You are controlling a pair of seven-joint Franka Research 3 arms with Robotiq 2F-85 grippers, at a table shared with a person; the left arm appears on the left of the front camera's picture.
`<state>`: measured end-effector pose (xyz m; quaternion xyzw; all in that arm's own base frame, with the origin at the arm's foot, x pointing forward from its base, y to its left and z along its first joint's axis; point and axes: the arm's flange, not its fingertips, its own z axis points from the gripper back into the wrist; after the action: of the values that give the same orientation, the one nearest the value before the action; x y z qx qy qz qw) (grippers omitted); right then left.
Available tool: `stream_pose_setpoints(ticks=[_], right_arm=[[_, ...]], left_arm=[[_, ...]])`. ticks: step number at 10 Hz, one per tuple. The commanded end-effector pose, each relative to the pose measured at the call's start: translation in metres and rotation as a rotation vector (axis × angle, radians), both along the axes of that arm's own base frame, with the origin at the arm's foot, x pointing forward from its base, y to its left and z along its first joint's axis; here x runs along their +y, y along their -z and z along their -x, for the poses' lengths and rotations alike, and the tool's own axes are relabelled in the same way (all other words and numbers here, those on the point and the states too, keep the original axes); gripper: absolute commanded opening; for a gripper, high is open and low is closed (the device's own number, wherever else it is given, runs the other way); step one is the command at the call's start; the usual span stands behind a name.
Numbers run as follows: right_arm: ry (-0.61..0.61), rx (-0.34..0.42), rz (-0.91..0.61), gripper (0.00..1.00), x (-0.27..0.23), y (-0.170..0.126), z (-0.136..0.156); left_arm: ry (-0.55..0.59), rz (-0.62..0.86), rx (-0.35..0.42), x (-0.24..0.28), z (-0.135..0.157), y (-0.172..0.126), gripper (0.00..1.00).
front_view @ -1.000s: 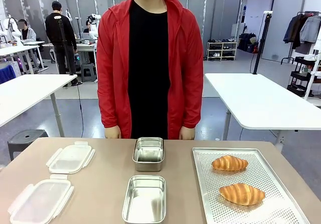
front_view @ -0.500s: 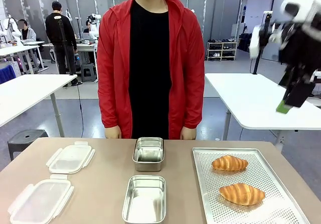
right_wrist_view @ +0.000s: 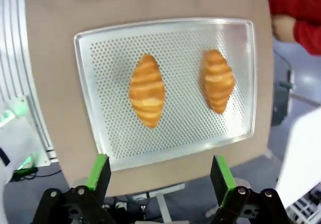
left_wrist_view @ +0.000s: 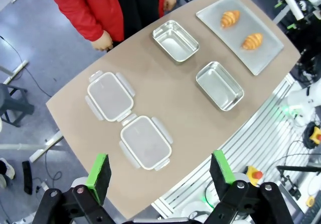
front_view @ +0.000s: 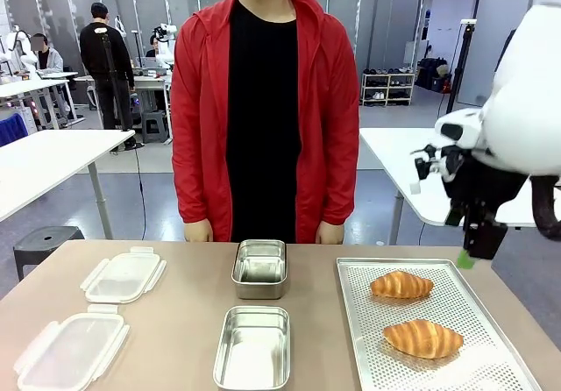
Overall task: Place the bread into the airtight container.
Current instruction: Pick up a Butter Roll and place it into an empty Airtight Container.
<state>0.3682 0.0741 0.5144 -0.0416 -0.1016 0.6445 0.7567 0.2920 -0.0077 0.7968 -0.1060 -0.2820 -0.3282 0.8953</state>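
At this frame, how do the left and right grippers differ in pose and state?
Height: the left gripper hangs high enough that its camera takes in the whole table, while the right gripper hangs much closer to the surface.
What lies below: the left gripper is above the end with the plastic lids, the right gripper above the perforated tray with the croissants.
Shared: both are open and hold nothing.

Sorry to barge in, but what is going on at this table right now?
The right gripper hovers open above the perforated tray, where two croissants lie untouched. The left gripper hangs open high over the table. Two empty steel containers sit mid-table, with two clear lids off to the robot's left. A person in a red jacket stands at the far side, hands at the table edge.
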Motion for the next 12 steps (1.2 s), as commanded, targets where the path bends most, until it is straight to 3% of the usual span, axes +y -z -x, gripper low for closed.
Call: stream_pose_setpoints(ticks=[1,3,6,8,9,12], right_arm=[[-0.103,0.026,-0.054,1.00,-0.002,0.034,-0.009],[-0.136,0.028,-0.025,1.00,-0.006,0.079,-0.011],[-0.167,0.088,-0.014,1.00,-0.015,0.114,-0.004],[-0.137,0.059,-0.015,1.00,-0.014,0.113,0.004],[-0.147,0.104,0.007,1.00,-0.011,0.107,-0.014],[-0.147,0.104,0.007,1.00,-0.011,0.107,-0.014]], left_arm=[[0.005,0.011,-0.006,-0.001,0.000,-0.003,1.00],[0.005,0.011,-0.006,-0.001,0.000,-0.003,1.00],[0.005,0.011,-0.006,-0.001,0.000,-0.003,1.00],[0.005,0.011,-0.006,-0.001,0.000,-0.003,1.00],[0.005,0.011,-0.006,-0.001,0.000,-0.003,1.00],[0.005,0.011,-0.006,-0.001,0.000,-0.003,1.00]])
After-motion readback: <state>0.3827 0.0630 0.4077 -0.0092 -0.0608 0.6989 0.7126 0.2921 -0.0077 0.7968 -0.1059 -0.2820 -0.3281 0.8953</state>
